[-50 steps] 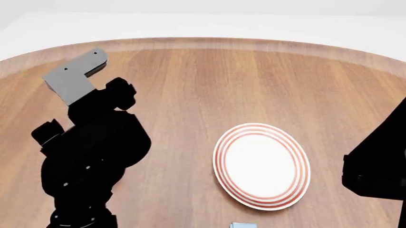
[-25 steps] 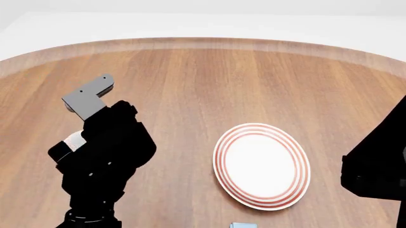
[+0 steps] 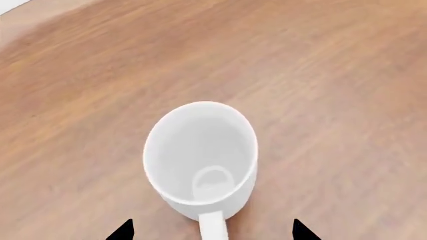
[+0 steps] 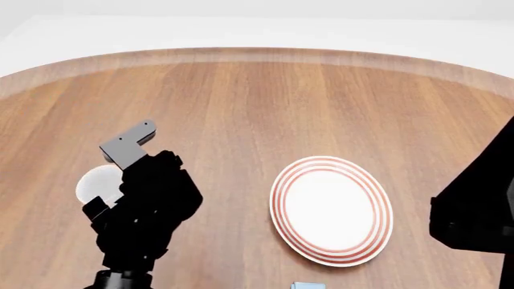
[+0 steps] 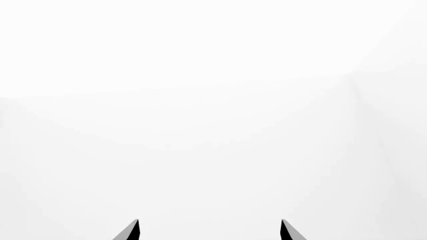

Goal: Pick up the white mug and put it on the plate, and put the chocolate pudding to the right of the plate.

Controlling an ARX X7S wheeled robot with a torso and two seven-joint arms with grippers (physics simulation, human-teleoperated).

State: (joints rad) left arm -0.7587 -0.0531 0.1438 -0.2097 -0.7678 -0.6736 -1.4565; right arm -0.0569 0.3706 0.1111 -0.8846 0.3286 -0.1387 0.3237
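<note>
While the left tool [image 3: 212, 232] hangs over the wooden worktop [image 4: 265, 108], its two dark fingertips [image 3: 123, 232] stand wide apart and hold nothing. The white mug [image 3: 200, 157] sits upright just ahead of those tips, centred between their lines but not yet between them, with its loop handle pointing back toward the tool. Its inside is empty and glossy. From the head view much of the mug [image 4: 95, 182] shows, just beside the black left arm, on the side away from the plate [image 4: 331, 209].

That plate, white with red-orange rings round its rim, lies flat on the worktop, well apart from the left tool and nearer the right arm. A small light-blue corner at the lower edge of the head view is the chocolate pudding [image 4: 307, 285], near the plate's close rim; too little of it shows to read any lettering. No writing can be read on the mug or the plate either.

The right tool [image 5: 208, 231] shows two dark tips set wide apart against a blank white background, with nothing between them.
</note>
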